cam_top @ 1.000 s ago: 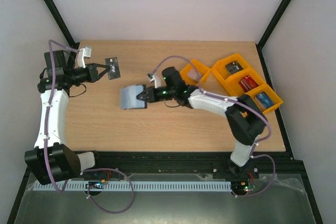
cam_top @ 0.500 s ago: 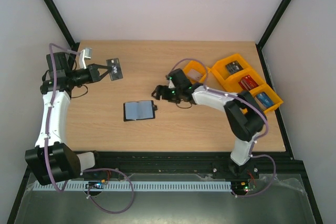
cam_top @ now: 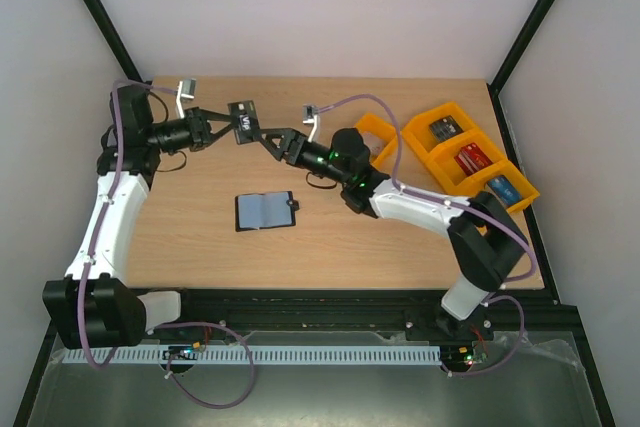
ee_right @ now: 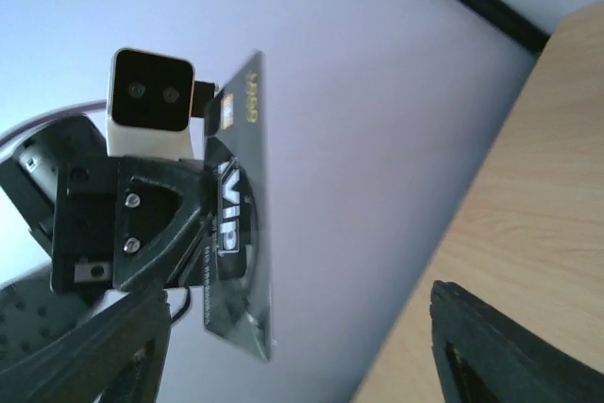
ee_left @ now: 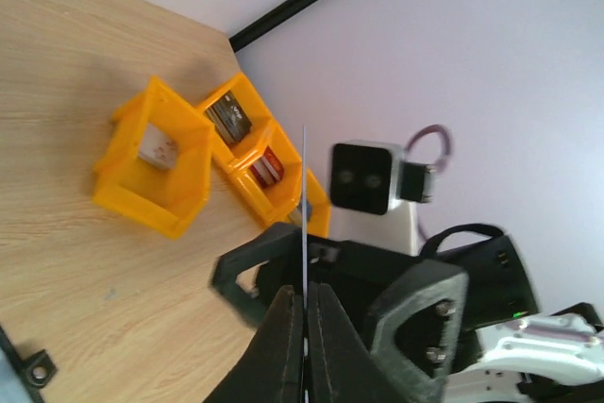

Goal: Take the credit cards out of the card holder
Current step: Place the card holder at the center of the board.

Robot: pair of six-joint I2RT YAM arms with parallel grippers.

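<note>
Setting: pale wooden bench [cam_top: 400,237] enclosed by white walls and a black frame, with both arm bases at its near edge.
Card holder: lies open and flat on the bench [cam_top: 265,211], nearer the bases than either tool, with its closing tab to the right. Nothing touches it. Its pale pockets look bare from above, but it is too small to be sure.
Change, card holder: a second ago the right tool held it lifted. Half a second ago it was already down where it lies now.
Orange trays: on the right side of the bench [cam_top: 418,137]. Three compartments each hold a card, the middle one a red card [cam_top: 470,158]. A fourth tray sits just left of them.
Right tool: fingers apart and holding nothing [cam_top: 268,139]. It has swung away from the card holder, up and to the left, and now points at the card held aloft.
Dark card: printed "VIP" and held in the air over the far left of the bench [ee_right: 236,233].
Left tool: clamped on one end of the dark card [cam_top: 225,125]. It has carried the card rightward to meet the other arm.
Meaning: probably a handover, so that the right arm can drop this card in a tray.
Risk: the card is thin, so a grip near its edge could slip.
</note>
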